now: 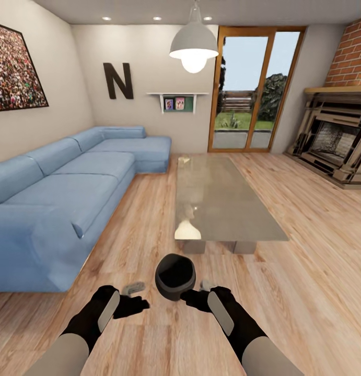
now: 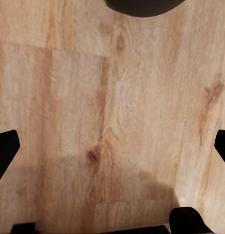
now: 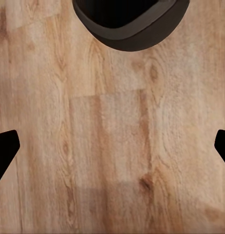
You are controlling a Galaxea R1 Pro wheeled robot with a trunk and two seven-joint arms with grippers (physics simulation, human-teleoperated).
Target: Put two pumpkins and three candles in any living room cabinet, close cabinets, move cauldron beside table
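the black pot (image 1: 175, 277) sat low in the middle, between the left gripper (image 1: 134, 297) and right gripper (image 1: 198, 293), both spread apart, below the table (image 1: 222, 209).

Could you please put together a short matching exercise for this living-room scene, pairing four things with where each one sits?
Things:
1. cauldron
2. sofa
3. table
4. fireplace

Places:
A. along the left wall
B. on the floor between the left gripper and the right gripper
C. at the right, below red brick
D. mid-room, beyond the black pot

Pairs: 1-B, 2-A, 3-D, 4-C
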